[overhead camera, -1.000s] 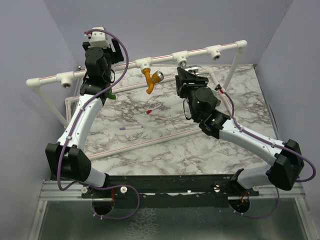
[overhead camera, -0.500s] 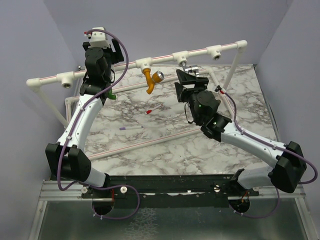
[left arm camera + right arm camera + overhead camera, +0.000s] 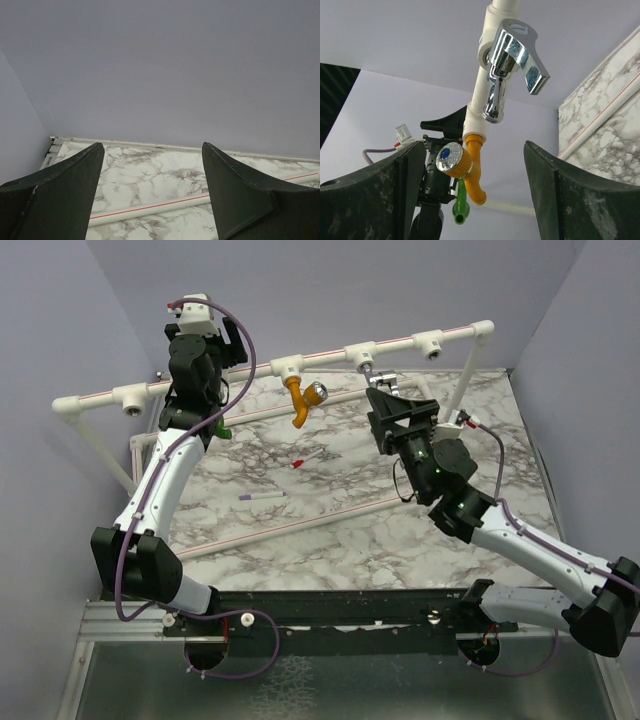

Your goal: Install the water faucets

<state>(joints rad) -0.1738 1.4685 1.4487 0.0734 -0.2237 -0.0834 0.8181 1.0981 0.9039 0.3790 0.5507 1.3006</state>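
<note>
Right claw (image 3: 398,400) back from shiny chrome faucet (image 3: 512,50)

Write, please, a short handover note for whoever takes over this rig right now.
Left gripper: open and empty, raised by the pipe rail, facing the back wall.
Right gripper: open and empty, pointed at the grey metal faucet, not touching it.
Done: the grey metal faucet and the mustard-orange faucet both hang from tees on the rail.
Green faucet: it hangs beside the left arm. Its joint is hidden, so I cannot confirm that it is seated.
Left: probably check the green faucet's seat and that all three are tight.
</note>
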